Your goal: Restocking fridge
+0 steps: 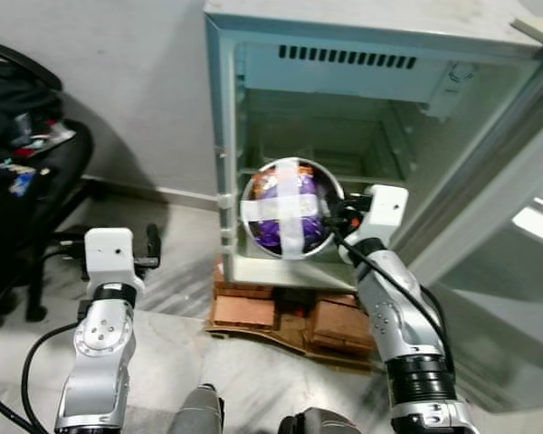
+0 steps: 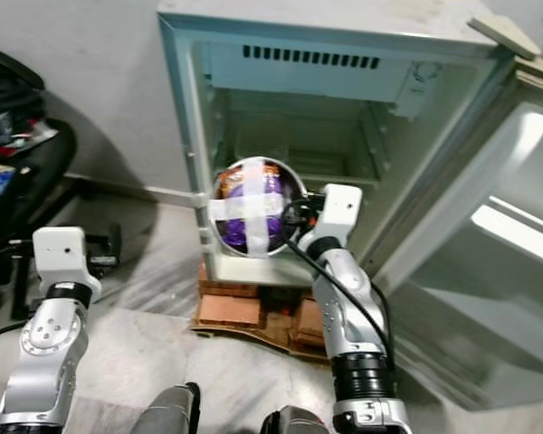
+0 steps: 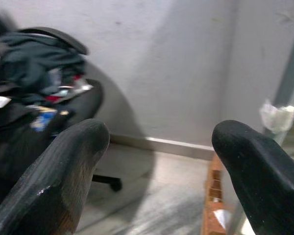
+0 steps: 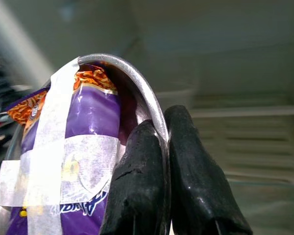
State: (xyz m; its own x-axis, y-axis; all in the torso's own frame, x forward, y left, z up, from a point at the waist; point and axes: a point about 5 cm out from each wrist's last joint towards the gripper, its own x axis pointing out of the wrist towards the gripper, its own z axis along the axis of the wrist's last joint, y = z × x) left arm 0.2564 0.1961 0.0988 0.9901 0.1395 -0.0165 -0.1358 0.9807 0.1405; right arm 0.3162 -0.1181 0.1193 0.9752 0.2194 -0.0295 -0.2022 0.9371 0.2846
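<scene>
A round steel bowl (image 1: 288, 210) with a purple snack packet (image 4: 78, 147) taped inside by a white cross of tape hangs in front of the open fridge (image 1: 362, 117). My right gripper (image 1: 337, 217) is shut on the bowl's rim (image 4: 152, 112), holding it tilted on edge at the fridge's lower opening. In the right wrist view its fingers (image 4: 137, 181) pinch the rim. My left gripper (image 1: 149, 249) is open and holds nothing, lifted to the left of the fridge over the floor, with its fingers (image 3: 63, 176) spread wide.
The fridge stands on bricks (image 1: 281, 316), its door (image 2: 489, 271) swung open to the right. A black office chair (image 1: 27, 181) piled with clothes stands at the left by the wall. The marble floor (image 1: 181, 253) lies between chair and fridge.
</scene>
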